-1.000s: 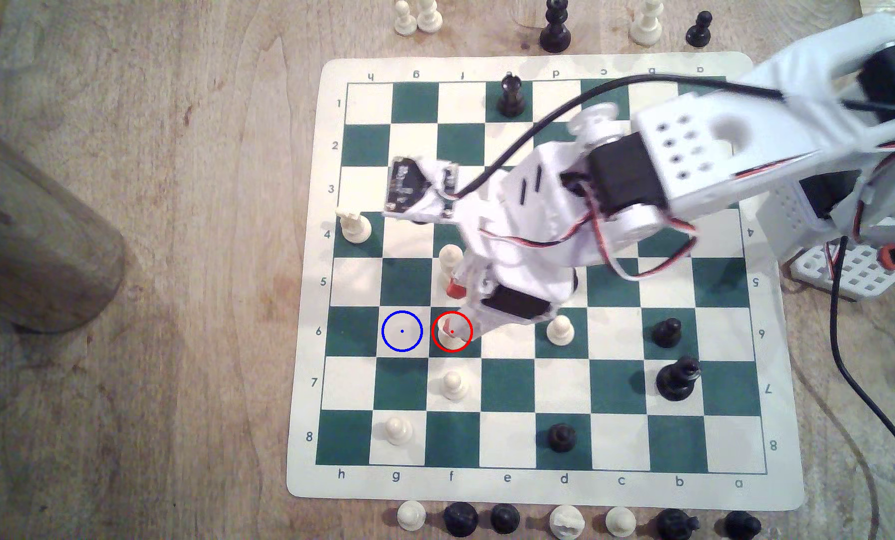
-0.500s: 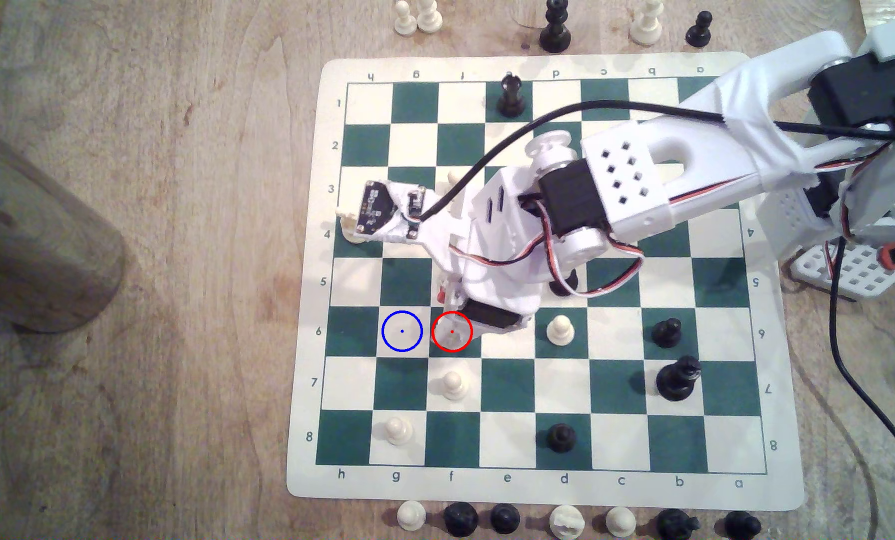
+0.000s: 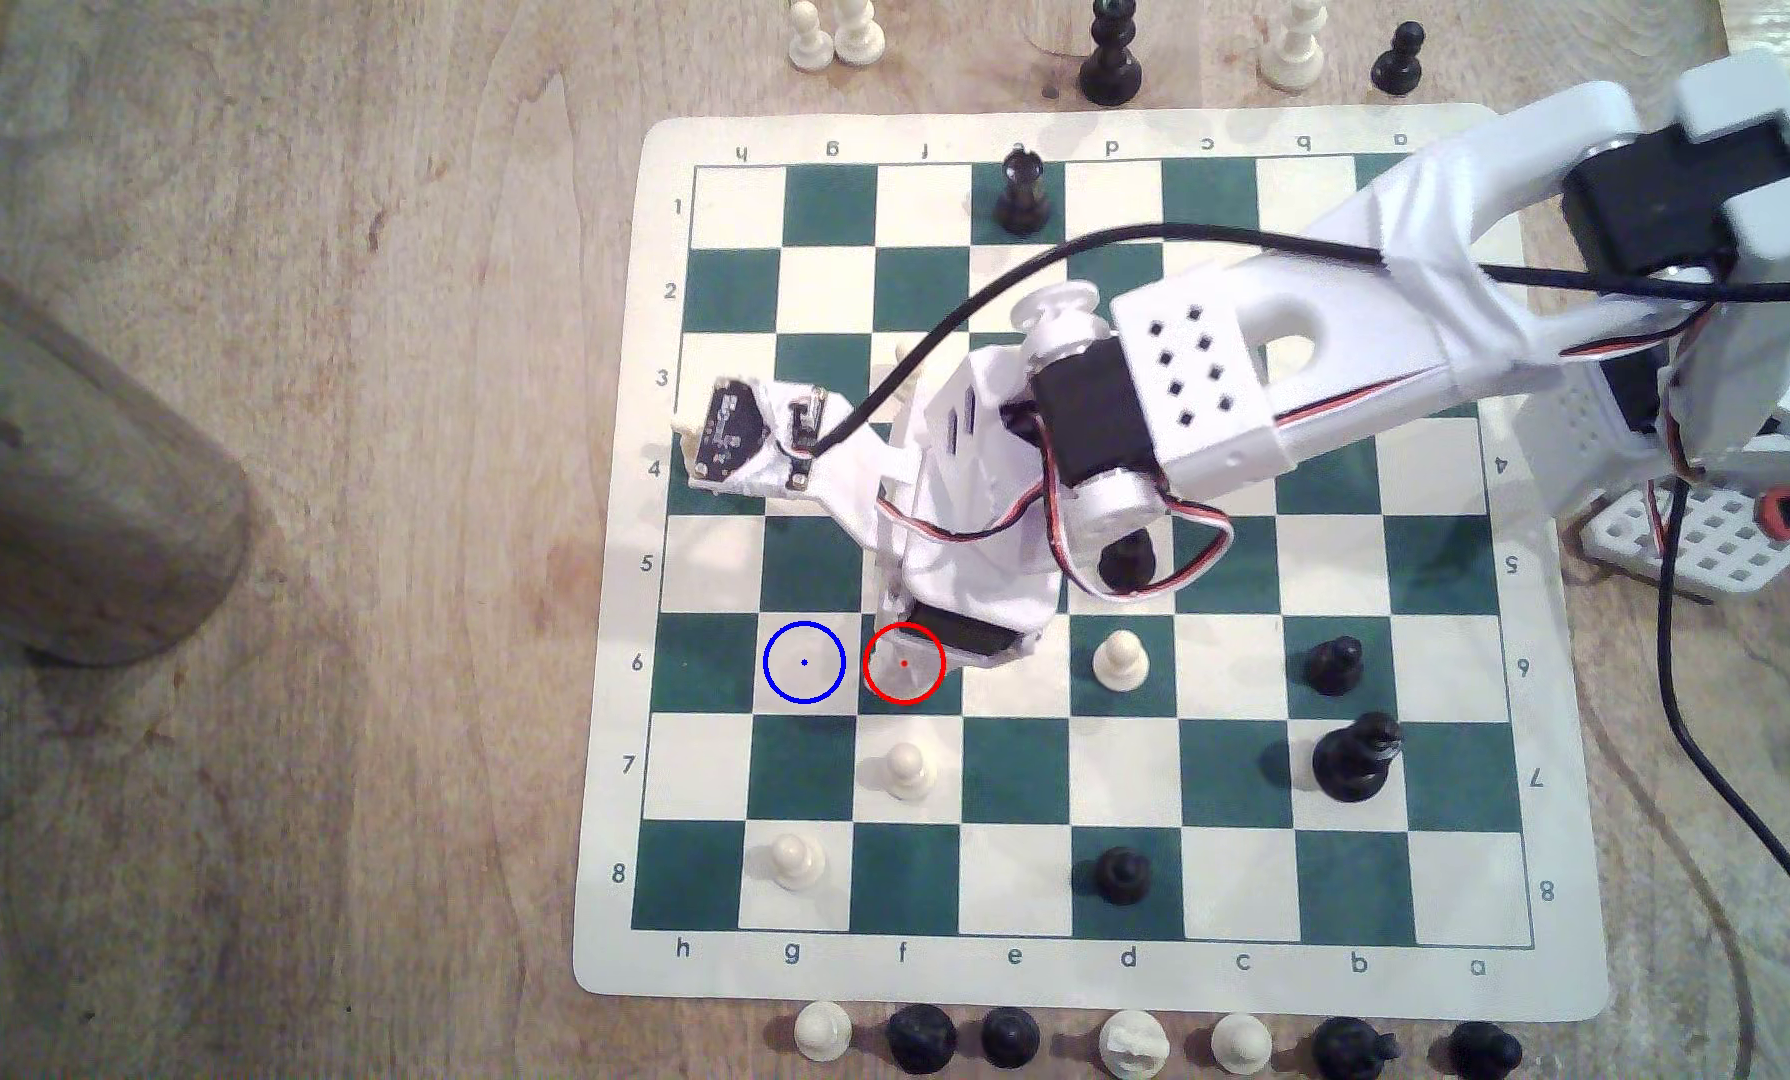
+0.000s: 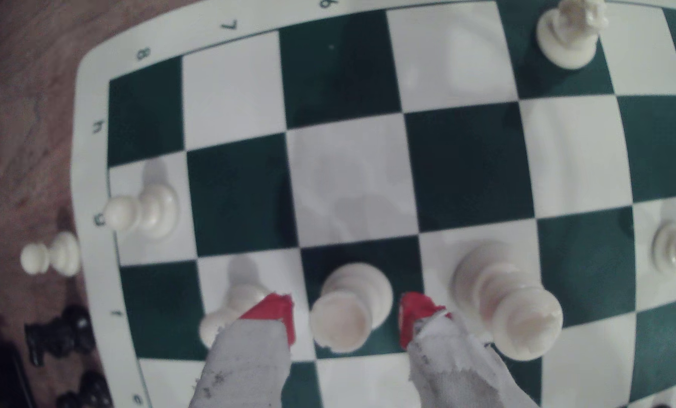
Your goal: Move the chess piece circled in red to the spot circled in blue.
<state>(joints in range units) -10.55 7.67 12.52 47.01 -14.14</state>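
1. Tool (image 4: pixel 346 317) part open, red-tipped fingers (image 4: pixel 273 314) either side of the chess piece (image 4: pixel 348 310), apart from it (gaps visible both sides).
2. Chess piece upright on red-circled green square, hidden under tool (image 3: pixel 906 644) in exterior view.
3. Spot (image 3: pixel 805 663) just beside, toward exterior view's left, bare.

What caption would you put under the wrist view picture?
Open red-tipped fingers straddle the chess piece on its green square, not yet gripping it.
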